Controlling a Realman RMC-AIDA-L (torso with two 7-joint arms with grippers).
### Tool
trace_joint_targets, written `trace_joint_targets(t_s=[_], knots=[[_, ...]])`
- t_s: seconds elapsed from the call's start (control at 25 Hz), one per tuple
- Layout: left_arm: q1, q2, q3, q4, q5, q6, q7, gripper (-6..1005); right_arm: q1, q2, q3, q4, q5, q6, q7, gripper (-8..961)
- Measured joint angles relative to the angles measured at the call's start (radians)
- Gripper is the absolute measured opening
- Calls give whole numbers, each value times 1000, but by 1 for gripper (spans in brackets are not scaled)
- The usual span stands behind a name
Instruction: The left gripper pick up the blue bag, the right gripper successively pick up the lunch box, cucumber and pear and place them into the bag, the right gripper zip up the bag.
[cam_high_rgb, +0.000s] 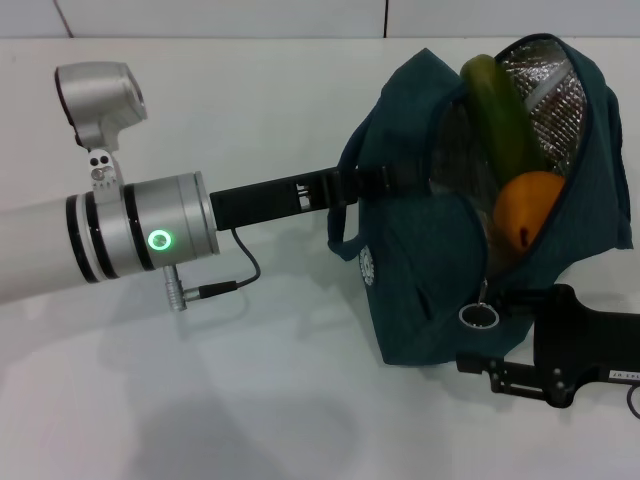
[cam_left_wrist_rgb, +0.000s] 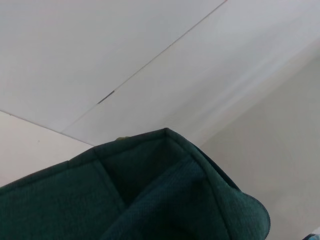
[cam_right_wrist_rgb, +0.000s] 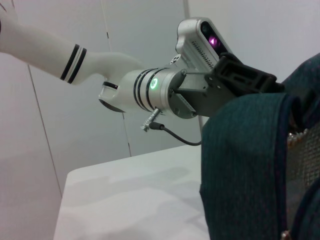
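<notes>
The blue bag (cam_high_rgb: 430, 270) is the biggest thing here. It hangs off the end of the left gripper (cam_high_rgb: 345, 187), which reaches in from the bag's outer side and holds it by the fabric at the top edge. The fingers are pinched shut on the fabric, so the bag stays up and its mouth stays open.

The bag's mouth runs long, from the far top corner down to the near corner. The silver lining shows inside. The cucumber (cam_high_rgb: 497, 110) stands in the far part, leaning along that same line. The pear (cam_high_rgb: 525, 212) sits lower, just under the cucumber. I cannot see the lunch box; it may be hidden deeper inside.

So only the zipping looks left to do. The zipper ring (cam_high_rgb: 479, 316) hangs at the near, low end of the mouth. The right gripper (cam_high_rgb: 470, 362) is just below that ring, very near it, much nearer than the left one. Its fingers are part open. I think it must go up a little to catch the ring, then pull along the mouth toward the far corner.
</notes>
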Motion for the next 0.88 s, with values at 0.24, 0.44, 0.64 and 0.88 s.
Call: trace_joint_targets(t_s=[0.24,0.44,0.64,0.88], knots=[[3,0,-1,0,0,1,0,60,1,0,3,-1,3,1,4,459],[12,0,-2,1,-1,11,0,60,-4,-2,21,0,15,-4,3,288],[14,0,-2,1,-1,15,0,60,-13,-2,27,0,15,-6,0,222],[14,0,-2,1,-1,15,0,60,-13,-2,29,0,15,-7,5,141]])
